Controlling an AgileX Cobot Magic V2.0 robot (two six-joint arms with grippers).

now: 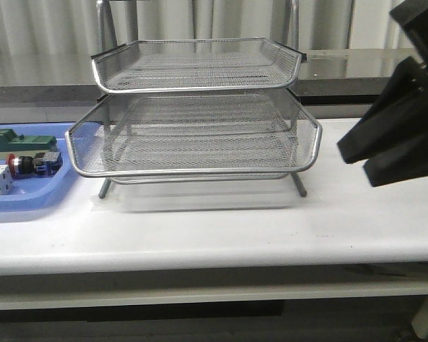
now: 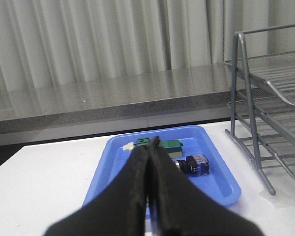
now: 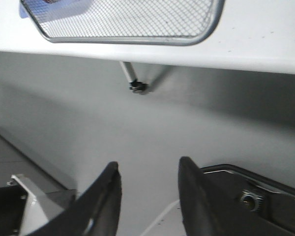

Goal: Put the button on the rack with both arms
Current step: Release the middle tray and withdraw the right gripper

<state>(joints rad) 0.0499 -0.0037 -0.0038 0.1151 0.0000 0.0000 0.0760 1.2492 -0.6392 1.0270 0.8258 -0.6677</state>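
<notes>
Though beyond left claw [image 2: 148,147], button [image 2: 192,164] near.

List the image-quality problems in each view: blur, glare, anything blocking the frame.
Front view: the right gripper looms as a dark shape at the edge; the rack is sharp, with a soft shadow beneath it. Left wrist view: the shut left gripper partly hides the button. Right wrist view: the rack's mesh is soft, and its rim shows glare.
</notes>
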